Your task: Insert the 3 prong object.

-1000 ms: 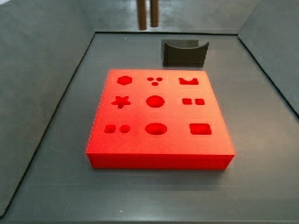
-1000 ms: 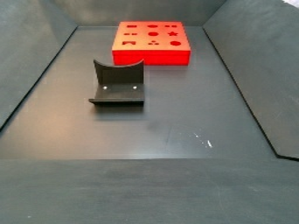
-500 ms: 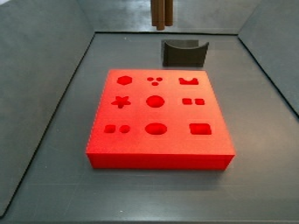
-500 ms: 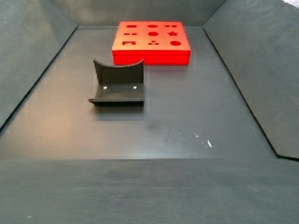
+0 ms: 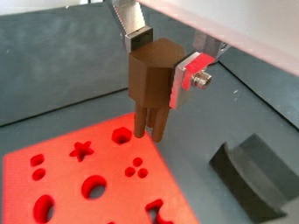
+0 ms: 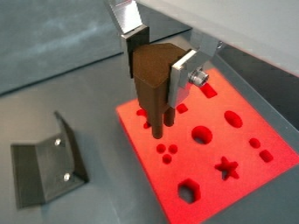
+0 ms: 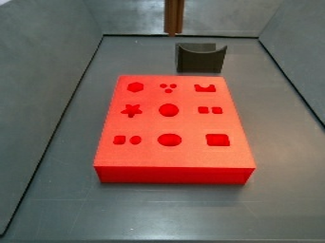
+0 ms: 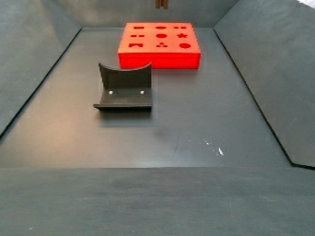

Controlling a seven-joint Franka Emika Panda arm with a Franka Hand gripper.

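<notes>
Even, soft light; wrist views slightly blurred, faint floor [image 8: 209, 146] glare.

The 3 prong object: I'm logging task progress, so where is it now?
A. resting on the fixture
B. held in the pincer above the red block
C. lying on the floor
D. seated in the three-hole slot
B: in both wrist views the pincer clamps the 3 prong object, prongs hanging above the red block.

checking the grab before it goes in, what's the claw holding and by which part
The claw holds the brown three-prong peg by its blocky upper body, a silver finger pressed on each side. The prongs hang free below, above the red block.
</notes>
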